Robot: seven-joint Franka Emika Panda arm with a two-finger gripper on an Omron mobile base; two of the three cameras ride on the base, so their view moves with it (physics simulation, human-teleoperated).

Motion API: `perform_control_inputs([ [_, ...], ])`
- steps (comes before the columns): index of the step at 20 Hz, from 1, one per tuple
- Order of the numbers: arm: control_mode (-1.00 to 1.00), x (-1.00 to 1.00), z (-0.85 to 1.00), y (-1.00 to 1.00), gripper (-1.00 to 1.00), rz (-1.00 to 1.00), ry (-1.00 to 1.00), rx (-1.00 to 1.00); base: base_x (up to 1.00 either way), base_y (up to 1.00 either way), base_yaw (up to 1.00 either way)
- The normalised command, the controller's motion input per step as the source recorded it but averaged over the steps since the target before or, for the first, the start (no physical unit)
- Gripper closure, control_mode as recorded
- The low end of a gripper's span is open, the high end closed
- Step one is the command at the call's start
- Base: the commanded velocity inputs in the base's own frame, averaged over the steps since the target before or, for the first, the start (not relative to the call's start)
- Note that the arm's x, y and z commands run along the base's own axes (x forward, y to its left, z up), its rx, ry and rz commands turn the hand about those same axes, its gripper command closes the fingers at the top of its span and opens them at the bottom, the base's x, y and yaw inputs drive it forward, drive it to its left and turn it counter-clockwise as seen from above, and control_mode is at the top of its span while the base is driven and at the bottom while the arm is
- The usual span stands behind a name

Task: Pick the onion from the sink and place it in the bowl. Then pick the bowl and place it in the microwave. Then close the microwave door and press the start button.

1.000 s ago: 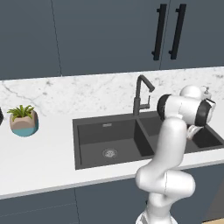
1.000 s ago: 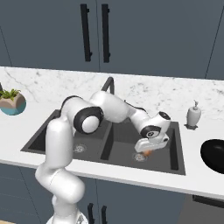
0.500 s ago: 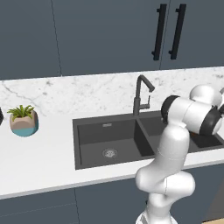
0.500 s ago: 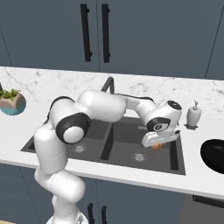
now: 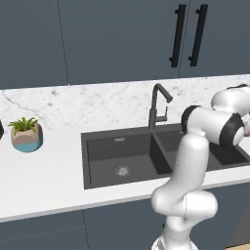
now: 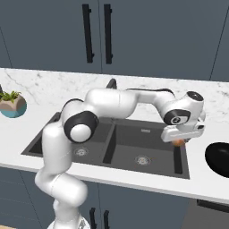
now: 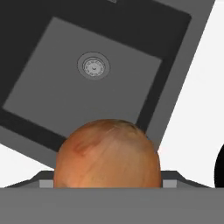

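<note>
The orange-brown onion (image 6: 179, 143) hangs just above the right rim of the dark double-basin sink (image 6: 129, 145), with my gripper (image 6: 180, 140) shut on it. In the hand view the onion (image 7: 107, 156) sits close between the fingertips, with the right basin (image 7: 65, 96) and its steel drain (image 7: 93, 66) below. The black bowl (image 6: 219, 159) stands on the white counter to the right of the sink, a short way from the gripper, and its dark edge (image 7: 220, 168) shows at the right of the hand view. The sink (image 5: 102, 156) also lies in the left base view.
The dark curved faucet (image 5: 157, 105) stands behind the sink's divider. A potted plant (image 5: 27, 136) sits on the counter far to the left, also seen as a plant (image 6: 12, 105) in the right base view. Dark cabinet doors with black handles (image 6: 88, 33) hang above the marble backsplash.
The gripper has risen out of the right basin with the onion and swung right, toward the bowl. The arm has stretched out further.
</note>
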Motion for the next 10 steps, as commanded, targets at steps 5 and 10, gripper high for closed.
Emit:
perform_control_inputs([
  [5, -1.0, -0.01, 0.06, -0.69, 1.0, -0.13, 0.0, -0.05, 0.0, 0.0, 0.0],
  [10, -1.0, -0.01, 0.01, -0.54, 1.0, -0.13, 0.0, -0.09, 0.0, 0.0, 0.0],
])
